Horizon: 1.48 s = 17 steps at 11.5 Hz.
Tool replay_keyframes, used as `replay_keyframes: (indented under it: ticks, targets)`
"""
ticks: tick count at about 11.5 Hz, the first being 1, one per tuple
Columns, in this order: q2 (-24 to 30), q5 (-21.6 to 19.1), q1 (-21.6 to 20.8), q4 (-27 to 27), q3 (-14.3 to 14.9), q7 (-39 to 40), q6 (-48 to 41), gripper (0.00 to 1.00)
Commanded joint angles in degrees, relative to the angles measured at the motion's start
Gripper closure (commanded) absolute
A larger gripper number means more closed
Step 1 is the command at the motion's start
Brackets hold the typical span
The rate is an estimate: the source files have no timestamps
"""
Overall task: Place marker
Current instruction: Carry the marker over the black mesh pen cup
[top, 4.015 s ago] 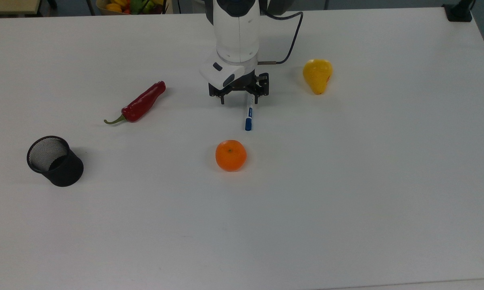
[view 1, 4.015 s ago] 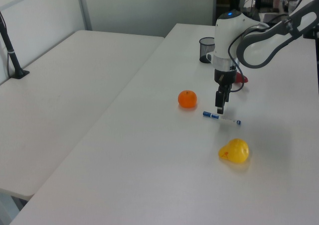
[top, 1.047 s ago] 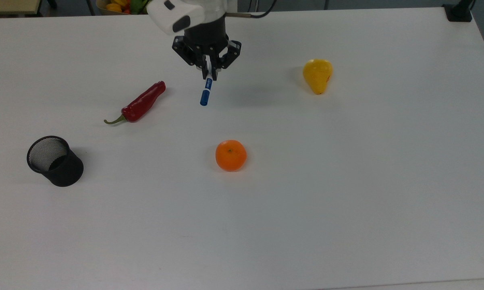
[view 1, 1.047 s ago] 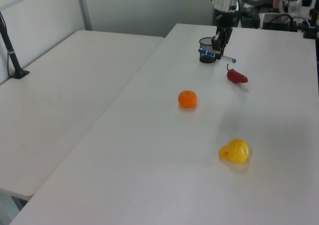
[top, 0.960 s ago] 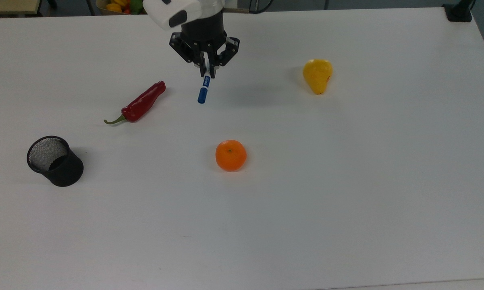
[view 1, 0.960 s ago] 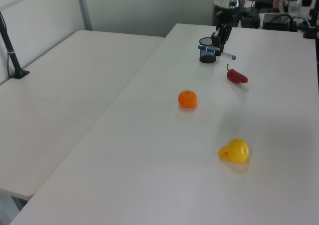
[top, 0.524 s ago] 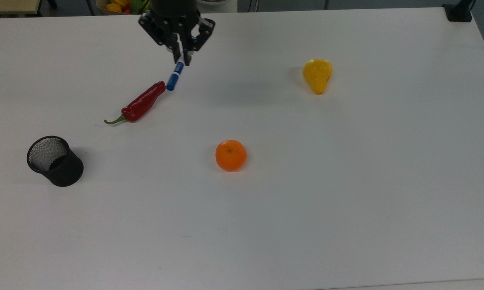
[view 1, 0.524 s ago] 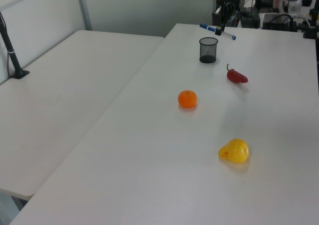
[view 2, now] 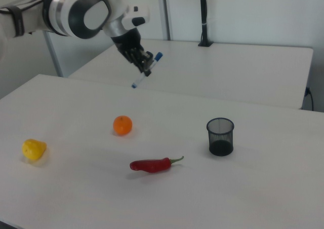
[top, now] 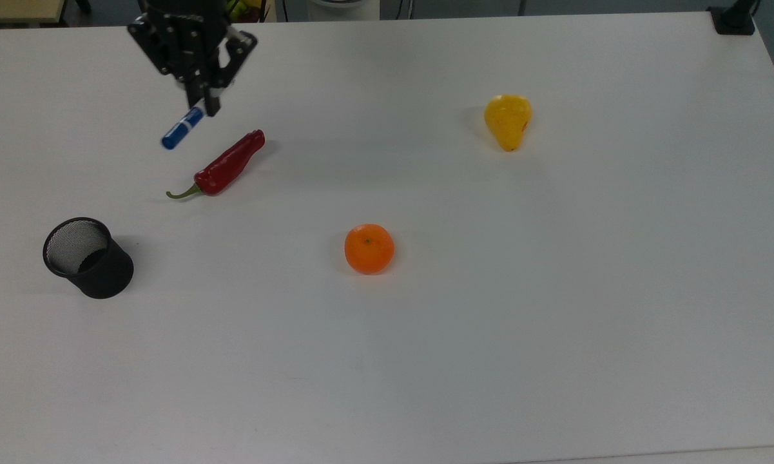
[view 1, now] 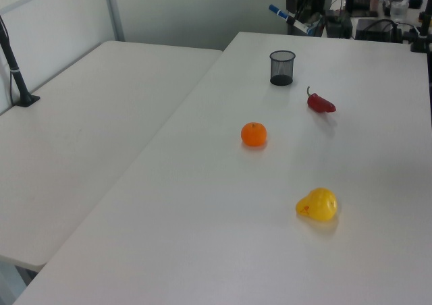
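The marker is a slim white pen with a blue cap, held tilted in the air well above the table. My gripper is shut on its white barrel, with the blue cap pointing to the top view's lower left. In the right view the marker slants with its cap up and to the right, gripped mid-barrel by the gripper. In the left view the marker hangs high above the black mesh cup. In the top view the cup stands far below and left of the gripper.
A red pepper lies just right of the marker in the top view. An orange sits mid-table and a yellow pear at the right. A basket of produce stands beyond the table's far edge.
The gripper has carried the marker to the top view's left, past the red pepper's tip, and higher above the table. The marker now slants more. Fruit and cup have not moved.
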<state>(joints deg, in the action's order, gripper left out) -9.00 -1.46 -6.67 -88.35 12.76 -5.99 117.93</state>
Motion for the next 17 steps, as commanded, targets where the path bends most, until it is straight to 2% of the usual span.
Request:
replay_keyframes:
  ticks: [1, 5, 8, 11, 17]
  targets:
    - [-2.15, -1.17, 1.39, -2.96, 2.45, 1.34, 13.59, 1.0]
    - [-4.61, -1.09, 4.91, -6.04, 2.63, 0.9, 28.8, 1.0]
    - [-6.9, -1.17, 7.19, -7.0, 3.15, 0.55, 37.07, 1.0]
    - [-9.88, -2.4, 9.13, -10.17, 3.15, 0.55, 48.06, 1.0]
    - [-17.44, -5.12, 10.8, -10.0, 3.15, 0.63, 60.64, 1.0]
